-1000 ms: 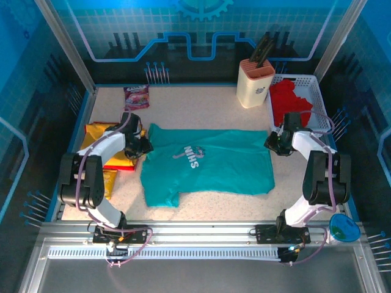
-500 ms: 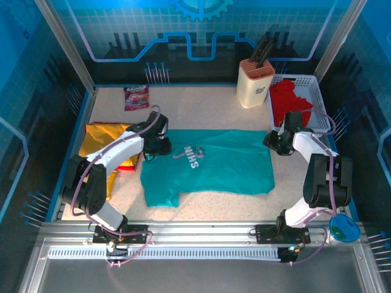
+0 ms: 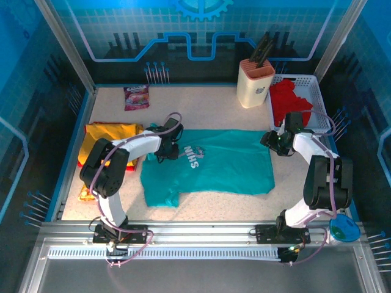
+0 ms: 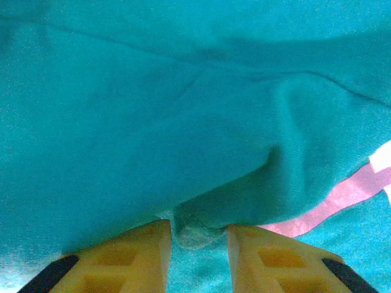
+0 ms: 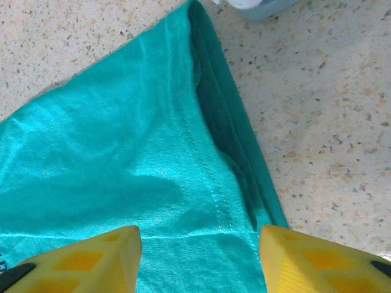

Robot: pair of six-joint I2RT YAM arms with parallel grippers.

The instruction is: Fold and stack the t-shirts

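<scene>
While the teal t-shirt point(image 3: 208, 168) lies spread flat mid-table point(image 3: 208, 110), the left gripper point(image 3: 171, 149) is down on its left end beside the print, closing on a ruck of cloth. The right gripper point(image 3: 276, 141) hangs open over its far right corner.

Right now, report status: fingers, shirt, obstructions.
Left fingers closing on a fold of the teal t-shirt. Right fingers open over its right corner. Shirt spread out, unfolded. Yellow t-shirt close on its left.
</scene>
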